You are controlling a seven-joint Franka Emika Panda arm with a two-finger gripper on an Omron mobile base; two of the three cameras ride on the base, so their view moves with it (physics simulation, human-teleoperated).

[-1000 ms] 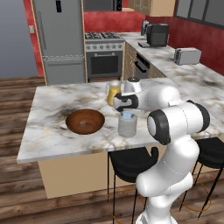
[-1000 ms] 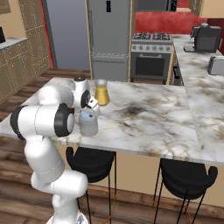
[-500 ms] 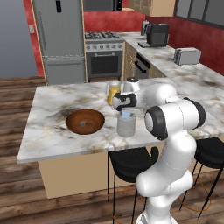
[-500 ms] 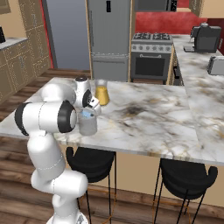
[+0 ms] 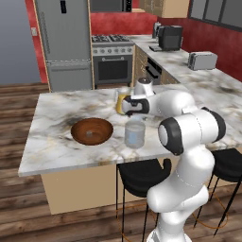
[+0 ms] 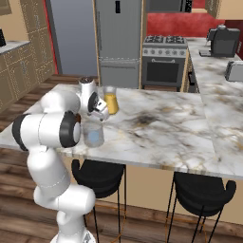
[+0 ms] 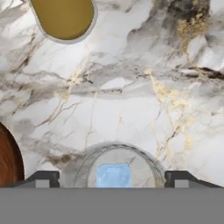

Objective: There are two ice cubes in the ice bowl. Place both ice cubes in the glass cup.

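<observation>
Hand view, bottom centre: gripper (image 7: 113, 177) w/ jaws wide apart, nothing clamped; a cube (image 7: 113, 176) sits inside the cup (image 7: 116, 165) right under it. Bowl (image 7: 8, 157) at left edge, pitcher (image 7: 63, 16) top left. Risk: on the lift-out a finger could clip the cup rim & tip it, prob if arm swings toward bowl (image 5: 91, 131) too low. Can't tell if a cube is left in the bowl.

Handled glass pitcher of orange juice (image 5: 122, 102) just beyond the claw, marble counter (image 5: 61, 108) beneath it, black bar stools (image 6: 98, 174) below the near edge, steel fridge (image 5: 63, 42) and stove (image 5: 111, 62) far behind
</observation>
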